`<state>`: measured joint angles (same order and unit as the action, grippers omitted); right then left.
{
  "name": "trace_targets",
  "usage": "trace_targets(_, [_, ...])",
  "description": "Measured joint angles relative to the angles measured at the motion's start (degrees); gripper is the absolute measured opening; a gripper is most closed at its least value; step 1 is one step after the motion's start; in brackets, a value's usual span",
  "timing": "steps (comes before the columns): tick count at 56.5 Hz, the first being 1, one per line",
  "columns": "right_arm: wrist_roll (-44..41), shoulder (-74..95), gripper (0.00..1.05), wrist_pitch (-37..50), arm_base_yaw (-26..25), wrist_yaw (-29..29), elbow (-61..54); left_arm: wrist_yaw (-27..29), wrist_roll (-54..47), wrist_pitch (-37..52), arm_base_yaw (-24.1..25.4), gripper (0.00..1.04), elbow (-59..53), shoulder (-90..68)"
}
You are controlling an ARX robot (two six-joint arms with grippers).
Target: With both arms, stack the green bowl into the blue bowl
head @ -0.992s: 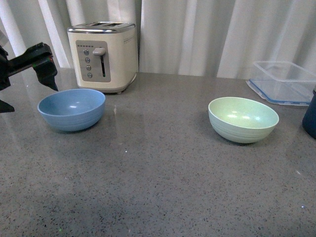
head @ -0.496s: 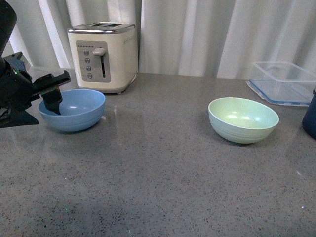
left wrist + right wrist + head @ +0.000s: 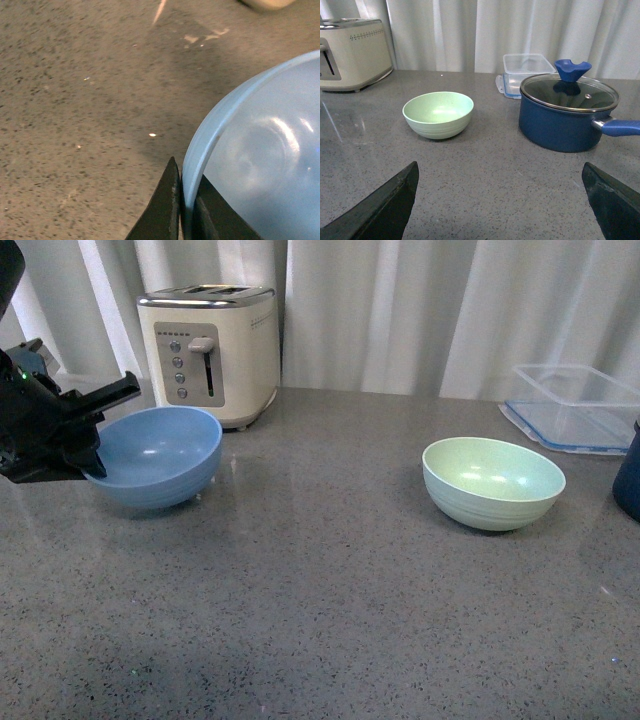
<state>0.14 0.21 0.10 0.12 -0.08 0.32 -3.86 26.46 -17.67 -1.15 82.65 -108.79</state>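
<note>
The light blue bowl (image 3: pixel 155 457) is at the left of the grey counter, tilted up on its right side. My left gripper (image 3: pixel 88 445) is shut on its left rim, one finger inside and one outside; the left wrist view shows the rim (image 3: pixel 200 155) pinched between the black fingertips (image 3: pixel 165 210). The pale green bowl (image 3: pixel 492 482) sits upright on the counter at the right, untouched. In the right wrist view it (image 3: pixel 438 114) lies ahead and left of my open, empty right gripper (image 3: pixel 502 200), well short of it. The right arm does not show in the front view.
A cream toaster (image 3: pixel 209 353) stands just behind the blue bowl. A clear plastic container (image 3: pixel 574 405) sits at the back right. A dark navy pot with a glass lid (image 3: pixel 567 112) stands right of the green bowl. White curtains hang behind the counter.
My left gripper came down onto the blue bowl's left rim and shut on it. The bowl has since tipped up and shifted slightly right. The green bowl has not moved.
</note>
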Motion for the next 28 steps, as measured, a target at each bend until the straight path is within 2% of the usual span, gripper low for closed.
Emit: trace_targets(28, [0.0, 0.0, 0.95, 0.0, 0.0, 0.0, 0.0, 0.0, 0.0, -3.1, -12.6, 0.04, 12.2, -4.2])
